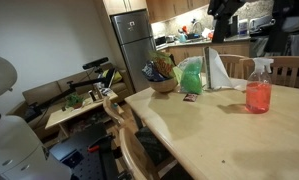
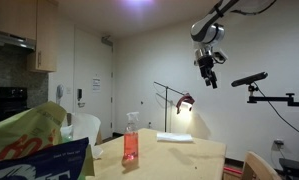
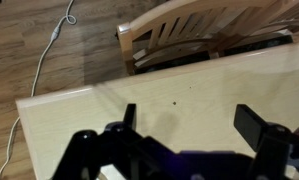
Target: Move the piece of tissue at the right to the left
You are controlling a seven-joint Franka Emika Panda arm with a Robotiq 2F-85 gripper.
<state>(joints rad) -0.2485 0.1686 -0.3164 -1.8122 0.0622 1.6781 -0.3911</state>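
Tissue point(image 1: 221, 70), a white crumpled piece, sat on the pale wooden table point(image 1: 189, 135) between the green bag point(image 1: 192, 75) and the pink spray bottle point(image 1: 257, 88). Your black claw point(image 2: 209, 78) hung high above, spread wide and empty, so the tissue lay well below you.

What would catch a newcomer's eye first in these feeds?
The spray bottle of red liquid stands out on the light wooden table, with a white piece of tissue lying flat beyond it. The gripper hangs high above the table, jaws open and empty. The wrist view looks down on a wooden chair at the table's edge.
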